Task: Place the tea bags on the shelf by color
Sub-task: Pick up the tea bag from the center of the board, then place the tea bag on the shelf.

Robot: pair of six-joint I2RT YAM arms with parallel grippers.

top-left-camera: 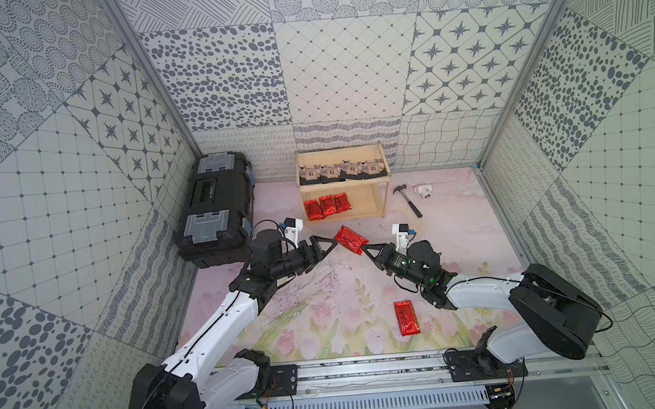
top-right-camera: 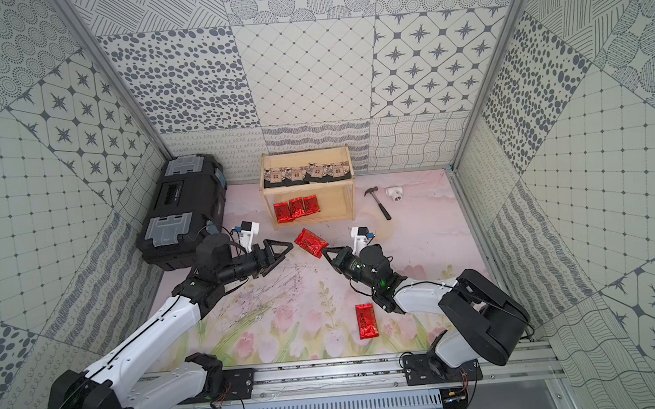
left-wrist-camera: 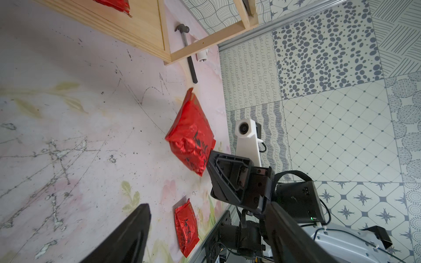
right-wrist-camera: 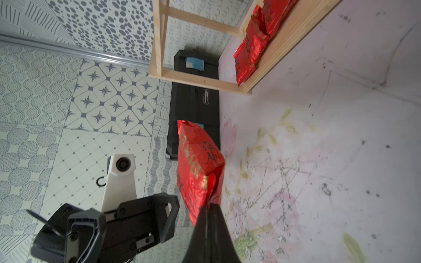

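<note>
The right claw (top-left-camera: 364, 247) pinches the near-right end of the red tea bag (top-left-camera: 349, 239), held above the counter (top-left-camera: 325, 301). Its long axis points far-left at the spread left claw (top-left-camera: 327, 248). The shelf (top-left-camera: 342, 184) stands just beyond.

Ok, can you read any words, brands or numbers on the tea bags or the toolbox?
No text can be quoted.
Raised red tea bag: dark brush-like characters, crumpled and blurred, unreadable.
Other red tea bags: same dark writing, too small.
Black tea bags: beige picture labels, no legible words.
Toolbox: oval badge, too small to read.
</note>
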